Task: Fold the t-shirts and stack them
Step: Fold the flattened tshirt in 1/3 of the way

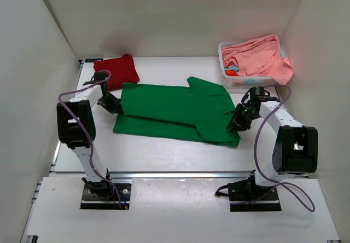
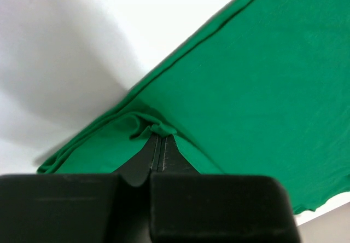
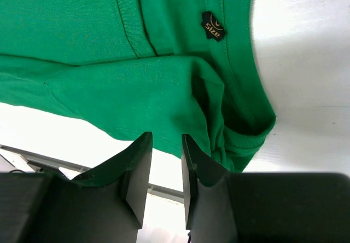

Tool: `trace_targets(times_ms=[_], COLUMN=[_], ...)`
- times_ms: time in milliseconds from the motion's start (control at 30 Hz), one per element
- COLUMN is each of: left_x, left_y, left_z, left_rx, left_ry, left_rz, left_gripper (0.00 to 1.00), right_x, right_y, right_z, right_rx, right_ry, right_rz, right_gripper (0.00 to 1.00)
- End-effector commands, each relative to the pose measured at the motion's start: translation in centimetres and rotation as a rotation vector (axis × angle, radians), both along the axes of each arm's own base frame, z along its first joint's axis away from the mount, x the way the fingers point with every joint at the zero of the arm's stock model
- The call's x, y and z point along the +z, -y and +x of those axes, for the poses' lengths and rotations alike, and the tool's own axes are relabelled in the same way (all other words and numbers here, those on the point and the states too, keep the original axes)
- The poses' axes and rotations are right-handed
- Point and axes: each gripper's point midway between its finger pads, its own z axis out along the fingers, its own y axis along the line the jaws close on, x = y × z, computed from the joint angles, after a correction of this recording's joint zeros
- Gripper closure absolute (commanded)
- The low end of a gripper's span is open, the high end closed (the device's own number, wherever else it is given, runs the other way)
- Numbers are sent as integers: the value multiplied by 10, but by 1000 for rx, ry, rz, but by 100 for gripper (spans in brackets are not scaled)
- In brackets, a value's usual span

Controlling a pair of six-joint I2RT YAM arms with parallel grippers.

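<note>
The bright green t-shirt [image 1: 175, 111] lies folded lengthwise across the middle of the table. My left gripper [image 1: 116, 107] is at its left edge; in the left wrist view the gripper [image 2: 158, 139] is shut on a pinch of green cloth [image 2: 262, 90]. My right gripper [image 1: 239, 120] is at the shirt's right end by the collar. In the right wrist view it [image 3: 167, 142] is open with a narrow gap, and the green cloth [image 3: 109, 24] with its size label [image 3: 212, 26] lies just past the tips. The dark red t-shirt [image 1: 116, 69] lies folded at the back left. The salmon pink t-shirt [image 1: 257, 57] hangs over the basket.
A white lattice basket [image 1: 251, 80] stands at the back right, close behind my right arm. White walls enclose the table on the left, back and right. A metal rail runs along the table's near edge.
</note>
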Motion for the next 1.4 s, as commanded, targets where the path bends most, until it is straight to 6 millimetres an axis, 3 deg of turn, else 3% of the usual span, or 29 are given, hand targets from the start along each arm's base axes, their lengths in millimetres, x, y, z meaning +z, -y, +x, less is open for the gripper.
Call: trace_targets(times_ms=[0, 233, 300, 333, 367, 567, 833, 967, 1200, 1300, 1367], left_x=[14, 13, 15, 14, 15, 13, 10, 12, 11, 11, 14], left_y=[-1, -3, -2, -2, -3, 2, 1, 2, -1, -2, -2], left_z=[25, 18, 16, 14, 15, 11, 5, 2, -4, -8, -11], left_rx=[18, 19, 20, 21, 17, 11, 9, 6, 7, 11, 10], left_ry=[61, 67, 72, 64, 69, 73, 64, 64, 62, 66, 74], left_rz=[-4, -29, -30, -31, -32, -46, -44, -48, -50, -51, -51], left_gripper=[100, 100, 100, 100, 100, 100, 100, 100, 100, 100, 100], right_x=[12, 4, 1, -4, 3, 5, -5, -7, -13, -12, -12], right_y=[-7, -14, -6, -3, 0, 17, 18, 10, -6, -8, -8], right_z=[8, 10, 9, 2, 9, 6, 4, 5, -1, 0, -3], right_rx=[12, 48, 36, 49, 42, -5, 7, 19, 58, 63, 71], right_ry=[59, 56, 26, -3, 27, 45, 39, 31, 8, 12, 10], right_rz=[17, 0, -60, -112, -135, -178, -153, -111, -65, -50, -50], right_gripper=[74, 62, 60, 60, 60, 59, 61, 69, 73, 98, 100])
